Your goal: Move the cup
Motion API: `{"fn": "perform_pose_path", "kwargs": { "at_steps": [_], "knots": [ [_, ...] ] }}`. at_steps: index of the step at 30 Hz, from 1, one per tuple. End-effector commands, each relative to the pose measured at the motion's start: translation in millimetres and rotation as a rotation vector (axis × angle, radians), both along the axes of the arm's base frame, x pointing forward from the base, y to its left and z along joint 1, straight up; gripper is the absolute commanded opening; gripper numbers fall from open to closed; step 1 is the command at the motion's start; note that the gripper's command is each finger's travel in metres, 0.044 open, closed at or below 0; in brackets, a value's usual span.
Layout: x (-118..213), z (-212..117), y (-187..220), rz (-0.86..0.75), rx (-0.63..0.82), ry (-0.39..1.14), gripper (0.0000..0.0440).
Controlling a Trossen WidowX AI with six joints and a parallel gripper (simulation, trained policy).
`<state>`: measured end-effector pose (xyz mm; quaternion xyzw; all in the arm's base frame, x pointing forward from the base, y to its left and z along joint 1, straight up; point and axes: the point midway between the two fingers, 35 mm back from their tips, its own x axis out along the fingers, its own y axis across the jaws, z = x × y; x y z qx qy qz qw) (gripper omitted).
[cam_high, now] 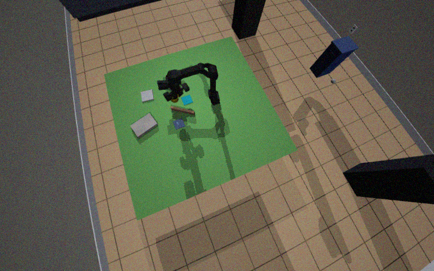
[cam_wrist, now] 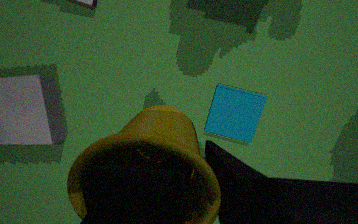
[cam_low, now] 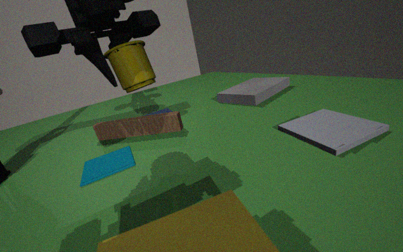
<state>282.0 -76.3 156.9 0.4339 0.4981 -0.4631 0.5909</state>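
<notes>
Exterior view: a black tool (cam_high: pixel 175 95) (cam_low: pixel 121 67) (cam_wrist: pixel 198 144) grips a yellow cup (cam_high: pixel 174 99) (cam_low: pixel 132 66) (cam_wrist: pixel 162 125), tilted and raised above the green worktop (cam_high: pixel 245 134) (cam_low: pixel 234 156) (cam_wrist: pixel 120 55). Below lie a cyan pad (cam_high: pixel 186 99) (cam_low: pixel 109 165) (cam_wrist: pixel 236 114) and, beyond a brown wooden bar (cam_high: pixel 182 110) (cam_low: pixel 140 125), a blue pad (cam_high: pixel 179 124) (cam_low: pixel 165 111). The cup touches neither pad. Its inside is too dark to make out any marbles.

Black all over on the arm (cam_high: pixel 189 71) (cam_low: pixel 92 12), with slender links, chunky angular joints (cam_high: pixel 174 74), faceted boxy finger mounts (cam_high: pixel 185 87) (cam_low: pixel 42 39), and dark fingers (cam_low: pixel 98 59) tapering to narrow tips.
</notes>
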Motion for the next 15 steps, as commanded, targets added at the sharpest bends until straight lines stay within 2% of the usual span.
{"fn": "perform_pose_path", "kwargs": {
  "at_steps": [1,15],
  "knots": [
    [-5,-2,-6,-0.017,-0.007,-0.009,0.0000],
    [-23,-22,-22,-0.090,-0.012,-0.028,0.0000]
  ]
}}
